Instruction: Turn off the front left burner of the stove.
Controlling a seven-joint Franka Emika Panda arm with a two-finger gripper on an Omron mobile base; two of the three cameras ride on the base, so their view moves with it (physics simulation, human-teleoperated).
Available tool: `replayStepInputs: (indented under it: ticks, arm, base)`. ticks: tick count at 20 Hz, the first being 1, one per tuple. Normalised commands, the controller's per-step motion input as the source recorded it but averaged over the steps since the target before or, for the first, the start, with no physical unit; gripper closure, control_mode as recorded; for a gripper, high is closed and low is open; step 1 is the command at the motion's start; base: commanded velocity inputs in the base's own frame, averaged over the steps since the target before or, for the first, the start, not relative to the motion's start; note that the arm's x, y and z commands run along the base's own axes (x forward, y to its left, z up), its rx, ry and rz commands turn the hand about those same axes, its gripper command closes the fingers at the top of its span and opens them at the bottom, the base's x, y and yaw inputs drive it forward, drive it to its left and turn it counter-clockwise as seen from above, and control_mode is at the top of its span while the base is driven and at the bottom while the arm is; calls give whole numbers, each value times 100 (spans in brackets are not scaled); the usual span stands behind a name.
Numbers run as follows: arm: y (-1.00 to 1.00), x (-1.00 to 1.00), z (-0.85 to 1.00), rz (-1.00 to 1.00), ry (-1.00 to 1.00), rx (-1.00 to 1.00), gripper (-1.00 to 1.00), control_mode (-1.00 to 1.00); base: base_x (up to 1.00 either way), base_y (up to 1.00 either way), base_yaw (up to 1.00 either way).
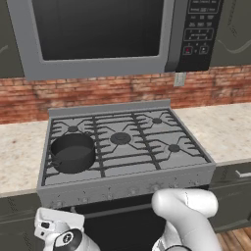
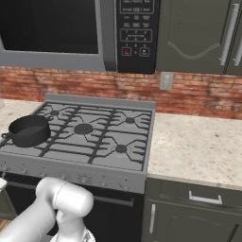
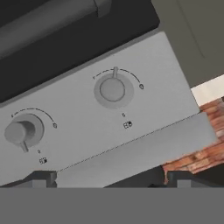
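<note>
Grey steel gas stove (image 1: 128, 188) with black grates sits between speckled stone counters (image 2: 198, 146); its front left burner lies hidden under a round black pot (image 1: 72, 152). The white arm's two-finger gripper (image 3: 107, 178), jaws spread wide and holding nothing, hovers close before the stove's front panel, facing two round grey knobs (image 3: 113, 90). A grey microwave (image 1: 98, 37) hangs above.

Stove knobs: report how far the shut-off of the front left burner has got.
Done: the hand is brought up to the stove front panel, facing two knobs. In hand: the gripper is open, fingertips off both knobs. Left: grip and turn the right knob. A pot covers the front left burner.
</note>
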Motion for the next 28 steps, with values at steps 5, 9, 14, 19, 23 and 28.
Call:
replayStepInputs:
  ticks: [5, 9, 14, 19, 23, 28]
  arm:
    - [0, 18, -23, 0, -4, 3, -100, -100]
    - [0, 23, -23, 0, -2, 3, -100, -100]
    - [2, 15, -32, 0, 0, 6, -100, -100]
    - [9, 5, -27, 0, -3, 6, -100, -100]
    - [12, 12, -8, 0, -7, 5, -100, -100]
    - [15, 20, -1, 0, -7, 5, -100, -100]
  base:
    - [0, 0, 0]
    - [0, 0, 0]
    - [0, 0, 0]
    - [0, 0, 0]
    - [0, 0, 0]
    - [0, 0, 0]
